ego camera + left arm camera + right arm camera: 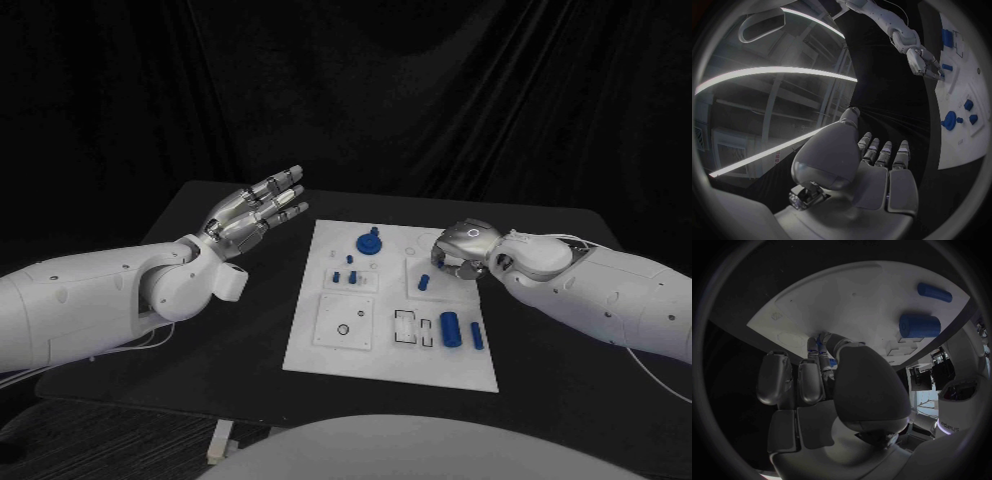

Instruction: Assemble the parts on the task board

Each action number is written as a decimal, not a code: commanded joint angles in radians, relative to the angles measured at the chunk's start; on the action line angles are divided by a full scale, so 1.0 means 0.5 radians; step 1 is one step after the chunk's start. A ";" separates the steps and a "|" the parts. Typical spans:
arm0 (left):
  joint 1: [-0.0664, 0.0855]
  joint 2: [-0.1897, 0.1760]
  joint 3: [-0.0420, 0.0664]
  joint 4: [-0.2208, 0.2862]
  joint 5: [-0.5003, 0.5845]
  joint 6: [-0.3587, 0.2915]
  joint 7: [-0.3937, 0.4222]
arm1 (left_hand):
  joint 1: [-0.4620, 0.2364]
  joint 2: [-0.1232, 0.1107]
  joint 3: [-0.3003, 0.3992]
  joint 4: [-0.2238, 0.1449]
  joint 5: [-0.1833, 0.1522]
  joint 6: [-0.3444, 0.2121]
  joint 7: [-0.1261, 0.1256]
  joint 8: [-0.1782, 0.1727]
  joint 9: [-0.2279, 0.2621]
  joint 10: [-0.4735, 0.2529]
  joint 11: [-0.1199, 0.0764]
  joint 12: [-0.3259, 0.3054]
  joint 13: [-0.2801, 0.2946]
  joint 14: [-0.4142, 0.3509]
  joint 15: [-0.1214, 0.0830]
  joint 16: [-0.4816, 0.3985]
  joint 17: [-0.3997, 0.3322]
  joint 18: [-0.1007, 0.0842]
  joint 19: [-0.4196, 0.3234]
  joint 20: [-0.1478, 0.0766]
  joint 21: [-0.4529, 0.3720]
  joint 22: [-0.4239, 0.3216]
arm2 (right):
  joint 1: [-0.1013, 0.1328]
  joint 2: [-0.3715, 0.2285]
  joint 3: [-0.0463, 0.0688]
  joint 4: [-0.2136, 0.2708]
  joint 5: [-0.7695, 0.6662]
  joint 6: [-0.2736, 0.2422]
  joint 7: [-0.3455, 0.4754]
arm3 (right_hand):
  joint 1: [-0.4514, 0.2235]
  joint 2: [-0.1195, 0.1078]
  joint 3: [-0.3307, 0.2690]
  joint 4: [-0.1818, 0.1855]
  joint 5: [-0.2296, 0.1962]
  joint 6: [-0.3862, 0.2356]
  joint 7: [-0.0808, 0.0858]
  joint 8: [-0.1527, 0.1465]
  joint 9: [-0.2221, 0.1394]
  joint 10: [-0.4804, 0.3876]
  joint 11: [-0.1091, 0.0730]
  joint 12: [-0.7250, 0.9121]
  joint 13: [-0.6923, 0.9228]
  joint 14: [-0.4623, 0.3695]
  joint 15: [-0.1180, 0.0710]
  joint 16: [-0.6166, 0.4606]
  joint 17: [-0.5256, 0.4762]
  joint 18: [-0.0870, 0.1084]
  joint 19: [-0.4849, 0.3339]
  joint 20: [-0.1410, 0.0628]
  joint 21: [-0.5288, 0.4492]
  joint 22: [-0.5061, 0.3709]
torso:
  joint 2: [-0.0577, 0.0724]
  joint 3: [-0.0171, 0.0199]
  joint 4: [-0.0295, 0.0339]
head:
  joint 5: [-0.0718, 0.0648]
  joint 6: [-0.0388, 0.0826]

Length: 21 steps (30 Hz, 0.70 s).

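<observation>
My right hand [464, 250] sits over the right side of the task board [389, 362], fingers curled down onto a small blue part [424, 283]. In the right wrist view the fingertips [820, 347] close around that part [833, 361], most of it hidden behind the palm, so I cannot tell whether it is seated in the board. My left hand [254, 213] is raised off the board's left edge, well apart from it, fingers spread and holding nothing; the left wrist view shows the same flat palm [879, 172].

Nearer me than the right hand lie 2 blue cylinders, 1 thick [450, 329] and 1 thin [477, 336], beside rectangular recesses [407, 327]. Between the 2 hands stands a blue knob on a round base [369, 243], with 3 small blue pegs [346, 274] close by. Finer board markings are too small to make out.
</observation>
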 commanded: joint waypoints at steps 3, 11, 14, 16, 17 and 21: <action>-0.004 0.008 0.002 -0.003 0.000 0.032 0.047 | 0.028 0.002 0.002 -0.013 0.014 0.008 0.008 0.012 0.004 -0.006 -0.004 0.014 0.002 0.000 0.015 0.011 0.003 0.033 0.006 0.016 0.014 0.003 | -0.014 0.000 -0.005 -0.005 -0.015 0.025 -0.005 | -0.008 0.015 -0.001 -0.027 -0.008 0.048 -0.002 0.030 0.032 0.058 -0.011 0.024 0.010 0.063 -0.004 -0.005 0.007 0.017 0.018 0.002 0.005 0.337 | 0.000 0.0001 0.000 | -0.003 0.000; -0.006 0.010 0.002 -0.007 0.000 0.031 0.038 | 0.029 0.003 0.004 -0.017 0.016 0.012 0.011 0.013 0.004 -0.006 -0.006 0.016 0.003 0.001 0.017 0.013 0.003 0.033 0.007 0.018 0.014 0.004 | -0.014 -0.001 -0.005 -0.007 -0.015 -0.005 0.010 | 0.008 0.030 0.001 -0.048 -0.012 0.068 0.006 0.040 0.054 0.091 -0.011 0.032 0.013 0.062 0.000 -0.001 0.017 0.015 0.016 0.003 0.010 0.339 | 0.001 -0.0003 0.000 | -0.002 0.000; -0.007 0.010 0.002 -0.009 0.000 0.031 0.035 | 0.030 0.004 0.006 -0.019 0.018 0.014 0.011 0.013 0.005 -0.006 -0.005 0.018 0.003 0.002 0.018 0.014 0.004 0.033 0.007 0.020 0.014 0.006 | -0.014 -0.002 -0.005 -0.006 -0.015 -0.021 0.009 | 0.009 0.032 0.001 -0.050 -0.013 0.070 0.007 0.041 0.056 0.094 -0.010 0.033 0.013 0.062 0.002 0.000 0.019 0.015 0.017 0.004 0.013 0.340 | 0.001 -0.0008 -0.001 | 0.001 0.000; -0.008 0.011 0.002 -0.010 0.000 0.031 0.033 | 0.031 0.004 0.007 -0.022 0.019 0.014 0.011 0.013 0.005 -0.006 -0.005 0.018 0.003 0.002 0.018 0.015 0.004 0.034 0.008 0.021 0.014 0.006 | -0.014 -0.003 -0.005 -0.005 -0.015 -0.030 0.006 | 0.010 0.034 0.001 -0.050 -0.015 0.071 0.008 0.042 0.057 0.096 -0.010 0.032 0.013 0.062 0.002 0.000 0.019 0.015 0.016 0.004 0.011 0.339 | 0.000 -0.0004 -0.001 | 0.002 0.000; -0.009 0.011 0.002 -0.011 0.000 0.031 0.031 | 0.031 0.004 0.007 -0.022 0.019 0.014 0.011 0.013 0.005 -0.006 -0.005 0.018 0.003 0.002 0.018 0.015 0.004 0.034 0.008 0.021 0.014 0.006 | -0.014 -0.004 -0.005 -0.005 -0.015 -0.035 0.006 | 0.009 0.036 0.000 -0.051 -0.021 0.073 0.009 0.042 0.060 0.098 -0.009 0.032 0.013 0.062 0.003 0.000 0.020 0.014 0.016 0.005 0.013 0.340 | 0.000 -0.0004 -0.001 | 0.003 0.000; -0.011 0.014 0.002 -0.015 0.000 0.033 0.026 | 0.034 0.003 0.008 -0.026 0.020 0.014 0.011 0.013 0.005 -0.006 -0.004 0.018 0.003 0.002 0.019 0.016 0.004 0.034 0.008 0.023 0.015 0.006 | -0.014 -0.007 -0.005 -0.002 -0.010 -0.053 0.004 | 0.009 0.039 0.000 -0.051 -0.025 0.075 0.012 0.043 0.062 0.100 -0.008 0.031 0.013 0.063 0.006 0.003 0.025 0.013 0.017 0.006 0.018 0.341 | 0.000 -0.0005 -0.001 | 0.005 0.000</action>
